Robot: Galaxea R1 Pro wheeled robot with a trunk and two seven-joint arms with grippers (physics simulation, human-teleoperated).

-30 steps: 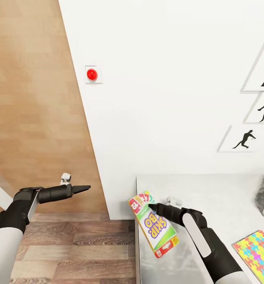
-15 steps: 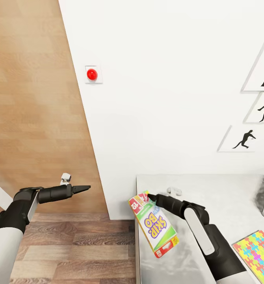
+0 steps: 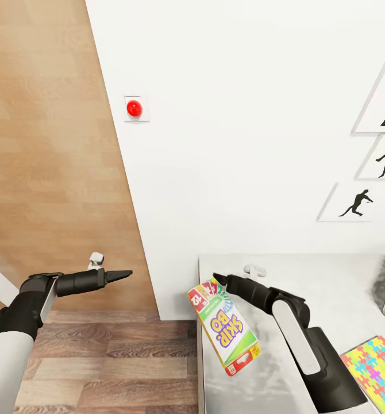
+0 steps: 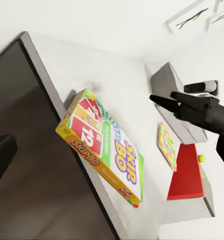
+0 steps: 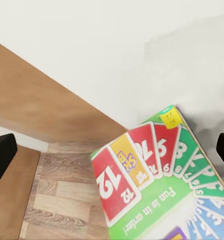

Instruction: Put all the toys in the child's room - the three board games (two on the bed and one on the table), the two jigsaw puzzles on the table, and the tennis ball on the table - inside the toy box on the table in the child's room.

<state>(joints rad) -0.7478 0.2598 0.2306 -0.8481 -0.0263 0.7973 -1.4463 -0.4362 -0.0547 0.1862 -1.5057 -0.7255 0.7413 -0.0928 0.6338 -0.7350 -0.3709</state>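
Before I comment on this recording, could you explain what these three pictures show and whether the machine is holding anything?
This is a simulated wheeled robot with two arms, each ending in a two-fingered gripper. The large picture is from a camera on its head, looking down over both arms. The other two are from cameras near each gripper, looking along its fingers.

In the head view, the left gripper hangs over the wood floor with nothing in it. The right gripper is over the corner of the light grey table, jaws wide apart in its own wrist view. Just below it lies a Skip-Bo game box, overhanging the table's edge; nothing holds it. A multicoloured jigsaw puzzle lies further along. The left wrist view also shows a small tennis ball.
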